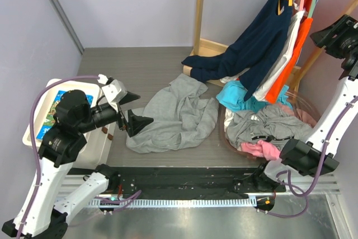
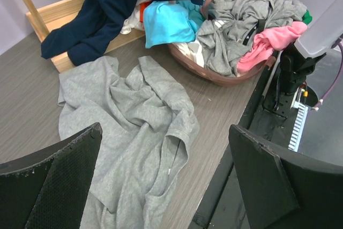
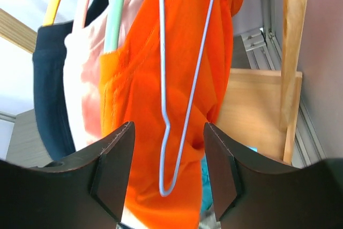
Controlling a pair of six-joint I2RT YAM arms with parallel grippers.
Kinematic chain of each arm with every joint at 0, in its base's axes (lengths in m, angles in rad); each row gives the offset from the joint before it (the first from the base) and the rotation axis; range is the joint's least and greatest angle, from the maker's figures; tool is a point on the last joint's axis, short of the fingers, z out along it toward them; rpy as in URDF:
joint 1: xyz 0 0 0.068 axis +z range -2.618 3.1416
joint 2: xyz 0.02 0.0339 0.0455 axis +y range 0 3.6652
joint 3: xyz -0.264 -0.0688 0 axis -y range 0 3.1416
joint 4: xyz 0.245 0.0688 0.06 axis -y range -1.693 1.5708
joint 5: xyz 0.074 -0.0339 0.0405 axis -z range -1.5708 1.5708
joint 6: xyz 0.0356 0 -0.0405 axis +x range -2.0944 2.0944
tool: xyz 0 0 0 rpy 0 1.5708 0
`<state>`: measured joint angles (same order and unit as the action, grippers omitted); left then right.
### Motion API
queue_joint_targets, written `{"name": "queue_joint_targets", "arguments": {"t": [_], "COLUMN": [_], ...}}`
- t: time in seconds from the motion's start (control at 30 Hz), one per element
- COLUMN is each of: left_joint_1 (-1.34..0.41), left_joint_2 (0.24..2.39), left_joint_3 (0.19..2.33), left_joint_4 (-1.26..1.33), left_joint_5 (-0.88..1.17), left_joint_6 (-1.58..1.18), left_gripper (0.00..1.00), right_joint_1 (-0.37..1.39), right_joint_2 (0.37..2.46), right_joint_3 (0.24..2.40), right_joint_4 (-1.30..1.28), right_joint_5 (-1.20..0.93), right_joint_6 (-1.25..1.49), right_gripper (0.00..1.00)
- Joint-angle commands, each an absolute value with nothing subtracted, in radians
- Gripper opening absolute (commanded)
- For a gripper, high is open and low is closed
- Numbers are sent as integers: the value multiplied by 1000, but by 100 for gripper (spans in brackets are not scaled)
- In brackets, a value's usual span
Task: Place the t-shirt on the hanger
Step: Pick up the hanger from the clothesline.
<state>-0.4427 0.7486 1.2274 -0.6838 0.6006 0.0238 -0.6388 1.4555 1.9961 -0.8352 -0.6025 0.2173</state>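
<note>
1. The counter [image 1: 140, 65] is carrying everything, and a wooden rack [image 1: 199, 9] is standing at its far right corner.
2. The right arm is stretching steeply upward along the right side, its wrist up among the clothes hanging on the rack.
3. The left arm is raised at the left edge, its forearm lying level and pointing toward the middle.
4. The t-shirt [image 1: 176, 116] is lying crumpled flat on the counter's middle, left of a brown basket [image 2: 214, 76] heaped with clothes.
5. An orange garment [image 3: 144, 105] is hanging right in front of the right wrist.
6. The hanger [image 3: 161, 52] is dangling bare in front of that garment.
7. The left gripper [image 1: 134, 109] is gaping at its widest high above the t-shirt's left edge, holding nothing.
8. The right gripper [image 3: 167, 126] is standing partly open; the hanger's lower bend is showing between its fingers, touching neither.
</note>
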Motion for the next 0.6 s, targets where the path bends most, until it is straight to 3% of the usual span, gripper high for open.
{"name": "queue_joint_targets", "arguments": {"t": [0.0, 0.57], "left_joint_1": [-437, -439], "left_joint_2": [753, 761], "left_joint_3": [1220, 1154], "left_joint_4": [-621, -597], "left_joint_5": [632, 627], "left_joint_6": [5, 5], "left_gripper": [100, 100], "right_joint_1": [-644, -516], "right_joint_2": [1500, 1595], "right_joint_3": [2074, 2115], "right_joint_4": [-756, -710], "right_joint_5": [-653, -552], "right_joint_6": [241, 206], "right_gripper": [59, 56]}}
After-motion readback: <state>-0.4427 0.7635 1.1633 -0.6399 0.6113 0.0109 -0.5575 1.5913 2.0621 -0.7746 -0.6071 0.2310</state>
